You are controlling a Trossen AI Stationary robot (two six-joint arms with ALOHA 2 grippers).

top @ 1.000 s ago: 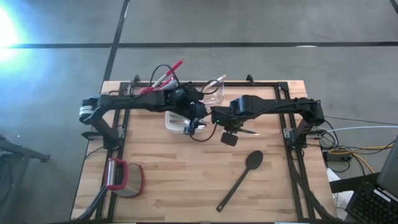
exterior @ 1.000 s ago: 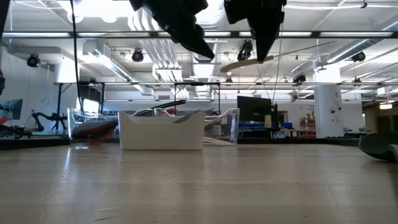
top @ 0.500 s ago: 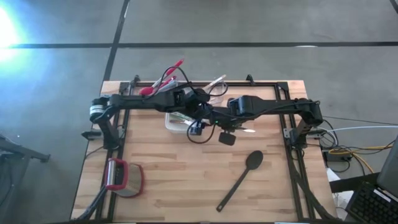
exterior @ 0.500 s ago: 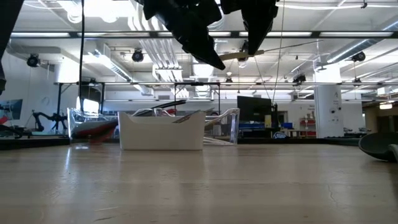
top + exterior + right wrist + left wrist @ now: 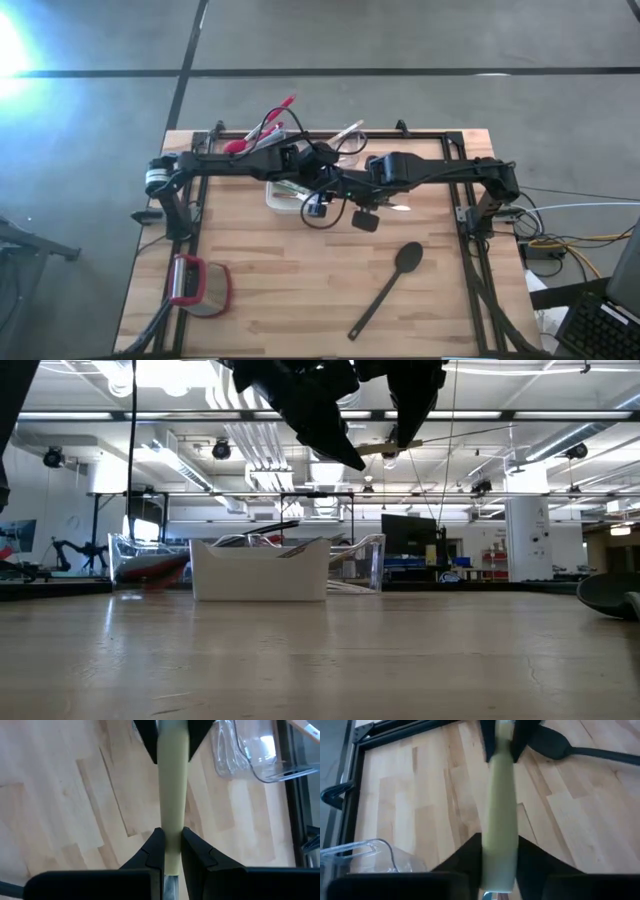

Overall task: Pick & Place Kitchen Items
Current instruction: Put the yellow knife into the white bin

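Pale-handled utensil (image 5: 172,795): you have it in mid-air above the table (image 5: 290,300), just to the right-arm side of the white square dish (image 5: 283,197) and well above that dish's rim in the low view. Both hands are on it. The right hand (image 5: 172,831) is pinched narrow on one end of the handle, where a bit of metal shows between its fingers. The left hand (image 5: 499,839) has its fingers against both sides of the other end, so the handle bridges the two hands, which sit tip to tip.

Room around you: the clear plastic tub (image 5: 345,150) stands just behind the dish, toward the table's far edge, and other utensils jut out beyond the dish on that far side. Nearer than the dish, the wood is bare over a wide stretch. The black spoon (image 5: 385,290) lies well away from the dish, toward the near edge on the right arm's side. The red-and-grey gadget (image 5: 195,285) sits well away from the dish, near the near corner on the left arm's side.
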